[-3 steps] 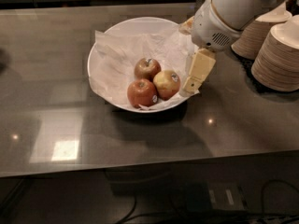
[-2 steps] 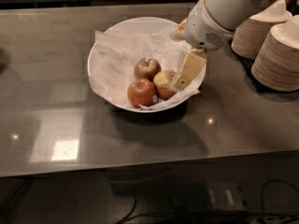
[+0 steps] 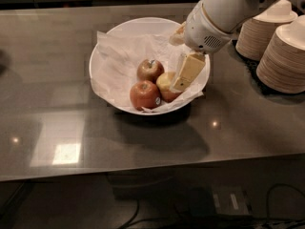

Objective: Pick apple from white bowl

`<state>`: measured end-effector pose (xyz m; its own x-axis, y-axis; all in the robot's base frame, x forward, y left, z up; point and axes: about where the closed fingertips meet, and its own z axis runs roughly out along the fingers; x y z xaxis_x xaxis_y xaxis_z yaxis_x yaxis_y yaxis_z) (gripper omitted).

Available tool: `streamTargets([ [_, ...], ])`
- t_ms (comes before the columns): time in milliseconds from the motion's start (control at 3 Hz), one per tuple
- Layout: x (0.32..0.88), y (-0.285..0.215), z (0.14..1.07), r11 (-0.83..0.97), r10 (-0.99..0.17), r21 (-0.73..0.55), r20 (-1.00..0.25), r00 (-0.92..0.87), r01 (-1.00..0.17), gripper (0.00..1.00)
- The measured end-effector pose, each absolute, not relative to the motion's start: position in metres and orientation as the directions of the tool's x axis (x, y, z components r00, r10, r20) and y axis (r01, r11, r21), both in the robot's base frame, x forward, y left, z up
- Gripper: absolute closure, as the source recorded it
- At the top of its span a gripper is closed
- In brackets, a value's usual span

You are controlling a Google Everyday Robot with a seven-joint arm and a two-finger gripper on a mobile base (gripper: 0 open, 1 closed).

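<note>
The white bowl, lined with crumpled white paper, stands on the grey table and holds three apples. The apple, pale yellow-green, lies at the bowl's front right, partly hidden behind one gripper finger. A red-orange apple lies in front of it to the left, and a darker red apple lies behind. My gripper reaches down from the upper right into the bowl's right side. It is open, with one beige finger against the pale apple's right side. It holds nothing.
Stacks of beige paper bowls stand at the right, close behind the arm. The grey table stretches to the left and front of the bowl, and its front edge runs along the bottom.
The gripper has moved left and down into the bowl, from beside its right rim to right over the pale apple. The apples have not moved.
</note>
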<state>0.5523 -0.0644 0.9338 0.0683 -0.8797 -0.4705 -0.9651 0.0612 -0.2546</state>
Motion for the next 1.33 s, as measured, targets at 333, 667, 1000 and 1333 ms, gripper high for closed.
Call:
streamTargets([
  [333, 0.556, -0.062, 0.921, 0.032, -0.880, -0.249, -0.466, 0.091, -0.968, 0.20],
  [667, 0.558, -0.062, 0.912, 0.016, -0.881, -0.241, -0.463, 0.100, -0.971, 0.26],
  [1000, 0.558, -0.062, 0.911, 0.016, -0.881, -0.240, -0.463, 0.100, -0.971, 0.33],
  [1333, 0.557, -0.062, 0.907, 0.014, -0.880, -0.234, -0.465, 0.099, -0.972, 0.33],
])
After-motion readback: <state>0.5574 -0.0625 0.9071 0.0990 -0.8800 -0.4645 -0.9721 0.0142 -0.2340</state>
